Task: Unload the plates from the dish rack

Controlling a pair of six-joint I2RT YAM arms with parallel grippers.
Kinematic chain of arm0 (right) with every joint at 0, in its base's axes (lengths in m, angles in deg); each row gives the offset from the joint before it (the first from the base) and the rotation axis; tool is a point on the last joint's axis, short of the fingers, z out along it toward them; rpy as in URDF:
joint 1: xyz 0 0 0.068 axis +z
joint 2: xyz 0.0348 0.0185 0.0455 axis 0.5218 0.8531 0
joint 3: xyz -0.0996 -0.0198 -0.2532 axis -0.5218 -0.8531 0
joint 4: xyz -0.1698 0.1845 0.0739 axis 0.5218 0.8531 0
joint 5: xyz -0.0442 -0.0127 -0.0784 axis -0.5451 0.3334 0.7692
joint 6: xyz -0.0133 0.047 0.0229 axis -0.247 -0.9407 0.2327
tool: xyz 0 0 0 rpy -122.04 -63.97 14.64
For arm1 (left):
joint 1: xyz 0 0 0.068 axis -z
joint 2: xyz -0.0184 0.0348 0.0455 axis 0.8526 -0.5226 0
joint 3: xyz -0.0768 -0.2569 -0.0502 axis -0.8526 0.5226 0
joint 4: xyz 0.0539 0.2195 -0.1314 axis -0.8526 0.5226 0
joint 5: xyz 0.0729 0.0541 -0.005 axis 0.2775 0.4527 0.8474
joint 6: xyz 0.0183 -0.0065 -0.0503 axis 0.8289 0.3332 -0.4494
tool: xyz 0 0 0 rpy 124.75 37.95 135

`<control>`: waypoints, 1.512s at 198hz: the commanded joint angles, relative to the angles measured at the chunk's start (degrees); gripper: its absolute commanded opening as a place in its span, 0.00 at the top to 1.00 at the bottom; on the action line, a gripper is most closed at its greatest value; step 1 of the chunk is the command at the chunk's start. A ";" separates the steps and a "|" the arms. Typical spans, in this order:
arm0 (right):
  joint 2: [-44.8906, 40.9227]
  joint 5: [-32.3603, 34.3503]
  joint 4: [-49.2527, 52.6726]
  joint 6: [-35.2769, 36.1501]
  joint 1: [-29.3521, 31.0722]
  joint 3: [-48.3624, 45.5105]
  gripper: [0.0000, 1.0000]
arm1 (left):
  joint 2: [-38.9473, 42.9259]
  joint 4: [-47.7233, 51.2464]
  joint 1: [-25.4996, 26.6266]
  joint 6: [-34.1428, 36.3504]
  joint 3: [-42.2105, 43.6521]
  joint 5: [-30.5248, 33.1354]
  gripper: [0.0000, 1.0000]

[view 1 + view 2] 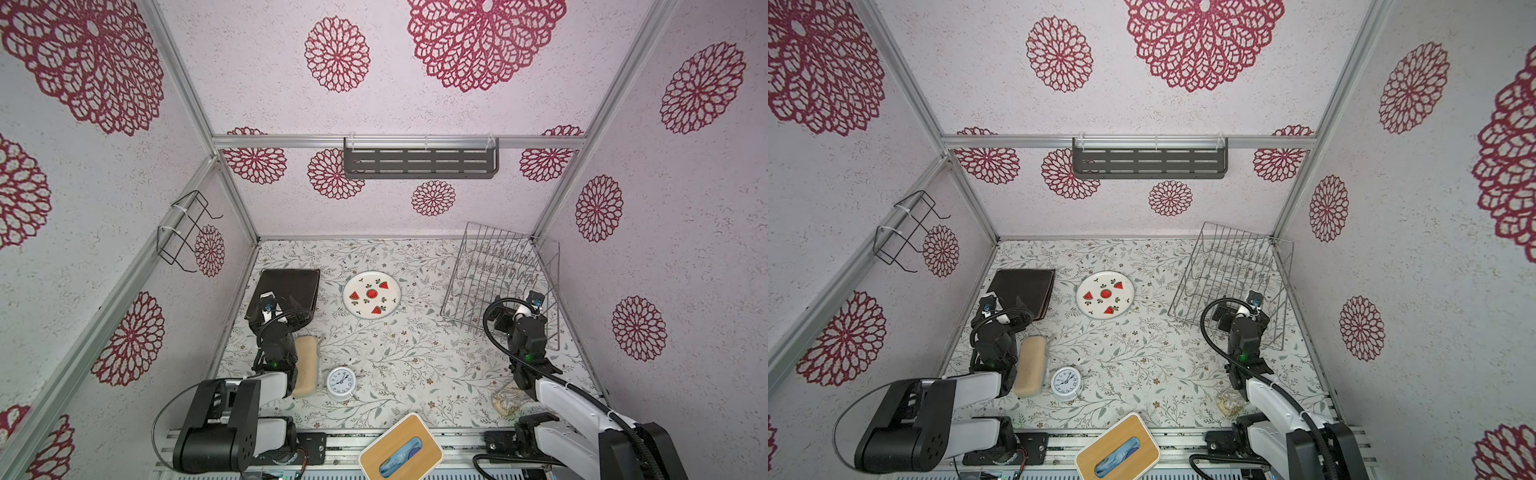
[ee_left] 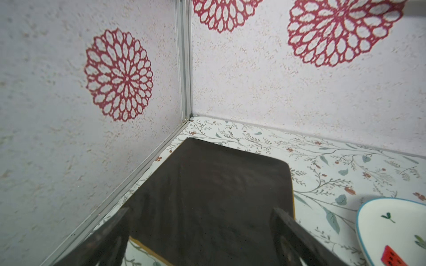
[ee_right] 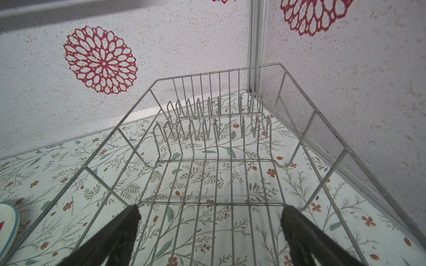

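- Holds left gripper (image 2: 200, 214) wide apart over dark plate (image 1: 291, 289).
- Holds right gripper (image 3: 211, 210) wide apart over rack (image 1: 498, 270) near end.
- Shows round plate (image 1: 372, 294) flat between dark plate and rack.

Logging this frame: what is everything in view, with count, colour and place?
rack: one, silver wire, back right, no plates in it
dark plate: at least one, brown-black, back left
watermelon plate: one, white with red slices, back middle
beige slab: one, beige, left side, beside the clock
clock: one, white, front left of middle
tissue box: one, wood-topped, front edge
clear wrapper: one, crumpled, front right
shelf: one, dark grey, back wall
basket: one, black wire, left wall
left gripper: open, above the dark plate
right gripper: open, over the rack's near end
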 commanded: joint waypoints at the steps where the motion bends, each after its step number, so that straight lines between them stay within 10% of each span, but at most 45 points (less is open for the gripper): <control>1: 3.04 1.40 -6.20 1.85 -1.02 0.22 0.01 | -6.78 -15.96 -0.58 1.43 1.32 0.34 0.03; 90: 7.10 0.24 -9.25 8.64 -2.95 -0.21 0.01 | -13.06 -15.21 -0.61 1.54 -2.48 1.32 0.03; 174: 30.89 -1.45 -49.10 16.19 -4.65 -8.27 0.01 | -11.35 -5.19 -0.61 0.77 -6.80 3.48 0.03; 223: 28.29 -5.65 -30.90 12.74 -7.78 -1.03 0.01 | -10.20 8.40 -2.80 -1.99 -12.90 2.00 0.03; 299: 28.46 -6.42 -31.79 12.70 -8.40 -1.25 0.01 | -10.01 9.04 -3.85 -2.85 -12.97 0.69 0.03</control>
